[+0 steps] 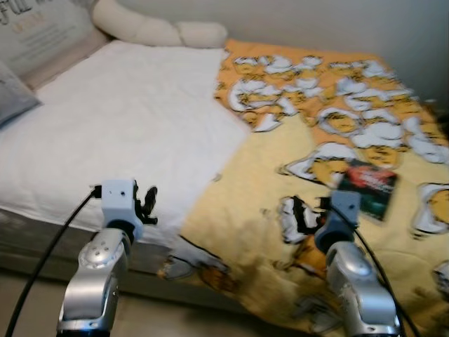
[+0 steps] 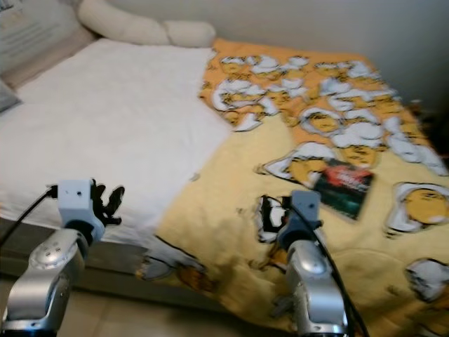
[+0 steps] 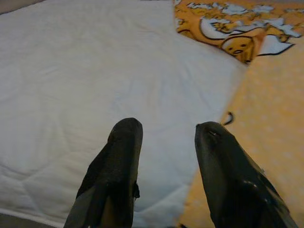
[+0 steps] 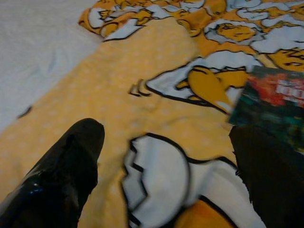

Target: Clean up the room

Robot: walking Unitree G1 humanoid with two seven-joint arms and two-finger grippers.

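A yellow cartoon-print blanket [image 1: 337, 140] covers the right half of the bed, folded back off the white sheet [image 1: 119, 119]. A dark green and red book [image 1: 370, 186] lies flat on the blanket. My right gripper [image 1: 309, 210] hovers open over the blanket just short of the book, which lies beside one fingertip [image 4: 266, 171] in the right wrist view. My left gripper [image 1: 149, 203] stands open at the bed's near edge, over the white sheet [image 3: 95, 80] next to the blanket's border.
Pillows [image 1: 42, 35] and a long cream bolster [image 1: 158, 28] lie at the head of the bed. A wall runs behind the bed. The bed frame's near edge [image 1: 42, 246] and bare floor lie below my arms.
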